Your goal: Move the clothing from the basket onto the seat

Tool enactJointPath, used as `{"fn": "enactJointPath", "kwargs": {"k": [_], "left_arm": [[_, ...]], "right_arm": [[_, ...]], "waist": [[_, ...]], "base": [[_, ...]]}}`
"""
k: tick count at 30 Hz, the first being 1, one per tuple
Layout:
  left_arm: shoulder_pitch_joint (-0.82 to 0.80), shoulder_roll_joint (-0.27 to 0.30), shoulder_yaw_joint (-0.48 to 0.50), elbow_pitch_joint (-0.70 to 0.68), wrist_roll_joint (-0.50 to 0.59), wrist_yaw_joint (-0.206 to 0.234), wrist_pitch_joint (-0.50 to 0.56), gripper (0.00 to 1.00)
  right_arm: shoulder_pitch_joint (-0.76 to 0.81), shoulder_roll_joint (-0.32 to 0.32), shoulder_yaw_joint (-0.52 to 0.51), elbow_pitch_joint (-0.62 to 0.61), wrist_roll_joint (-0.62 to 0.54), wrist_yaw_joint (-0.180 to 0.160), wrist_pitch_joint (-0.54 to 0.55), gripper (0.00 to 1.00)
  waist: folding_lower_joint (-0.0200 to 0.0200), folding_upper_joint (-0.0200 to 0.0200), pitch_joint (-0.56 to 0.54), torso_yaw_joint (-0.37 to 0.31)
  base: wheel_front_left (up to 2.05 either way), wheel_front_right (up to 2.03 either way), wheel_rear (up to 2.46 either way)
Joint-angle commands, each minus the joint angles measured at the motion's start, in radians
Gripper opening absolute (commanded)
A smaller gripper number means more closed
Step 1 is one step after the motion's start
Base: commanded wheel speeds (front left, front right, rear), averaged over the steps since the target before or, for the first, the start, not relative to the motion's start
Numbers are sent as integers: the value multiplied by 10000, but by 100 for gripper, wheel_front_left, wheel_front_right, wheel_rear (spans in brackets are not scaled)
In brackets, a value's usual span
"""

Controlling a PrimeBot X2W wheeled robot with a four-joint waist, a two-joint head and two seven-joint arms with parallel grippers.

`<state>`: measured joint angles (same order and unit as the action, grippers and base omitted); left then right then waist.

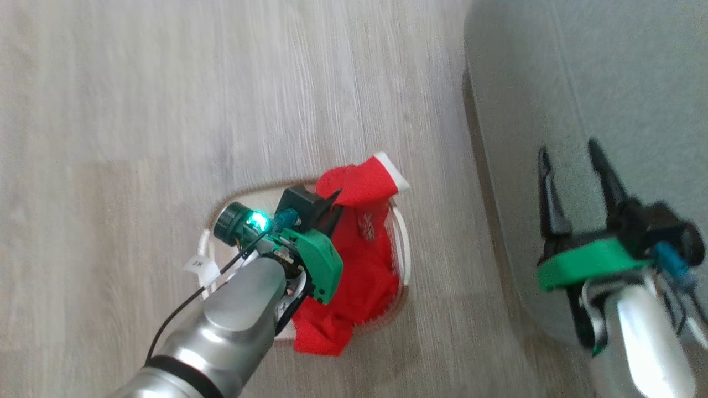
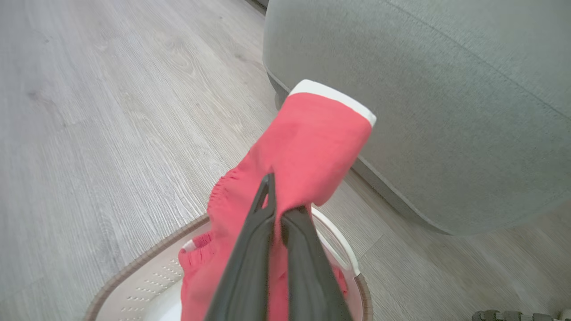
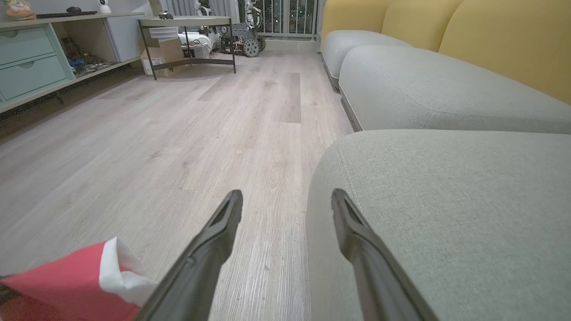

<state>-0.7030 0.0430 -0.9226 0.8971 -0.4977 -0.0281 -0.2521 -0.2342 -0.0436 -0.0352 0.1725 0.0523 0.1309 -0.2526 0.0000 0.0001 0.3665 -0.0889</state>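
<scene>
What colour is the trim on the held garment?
White, against the red clothing; clearest in the left wrist view.

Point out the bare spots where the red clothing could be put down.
Most of the seat is bare, from its rounded edge beside the floor to past the open right gripper. The floor left of the basket is bare too. Crowded: the basket, heaped with red clothing that the left gripper pinches.

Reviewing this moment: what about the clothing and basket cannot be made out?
Head view: the left arm and clothing hide most of the basket, so the garment count is unclear.
Head view: the clothing's print is blurred, unreadable.
Left wrist view: the bottom edge cuts off the basket's interior.
Right wrist view: the lower-left corner cuts off the clothing.
</scene>
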Motion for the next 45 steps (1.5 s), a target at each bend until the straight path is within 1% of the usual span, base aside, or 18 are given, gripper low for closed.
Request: {"fn": "enactJointPath", "kwargs": {"k": [1, 10, 15, 24, 30, 38, 45], "left_arm": [[-107, 72, 346, -317, -63, -72, -97, 0], [2, 72, 734, -750, -158, -168, -97, 0], [-154, 72, 1058, -1197, -88, -139, -97, 0], [-501, 72, 1111, -1627, 28, -196, -97, 0], [-799, 72, 919, -1671, -77, -219, -22, 0], [-937, 72, 526, -2016, -308, -170, 221, 0], [-940, 72, 118, -2582, -523, -30, 471, 0]], "right_arm": [[278, -66, 280, -138, -73, -2, -92, 100], [1293, -66, 627, 428, -45, -2, -92, 100], [1517, -66, 974, 583, 14, -2, -92, 100], [1423, -66, 1820, 978, 158, -2, -92, 100], [916, -66, 2894, 1525, 522, -2, -92, 100], [-186, -66, 4341, 2513, 1181, -2, -92, 100], [-1119, -66, 4719, 3432, 1134, -2, -92, 100]], "waist": [[0, -1, -1506, 394], [0, -1, -3454, 561], [0, -1, -3964, 631], [0, -1, -4391, 748], [0, -1, -4621, 872], [0, -1, -4859, 1204], [0, -1, -4942, 1563]], "base": [[0, 0, 0], [0, 0, 0], [0, 0, 0], [0, 0, 0], [0, 0, 0], [0, 0, 0], [0, 0, 0]]}}
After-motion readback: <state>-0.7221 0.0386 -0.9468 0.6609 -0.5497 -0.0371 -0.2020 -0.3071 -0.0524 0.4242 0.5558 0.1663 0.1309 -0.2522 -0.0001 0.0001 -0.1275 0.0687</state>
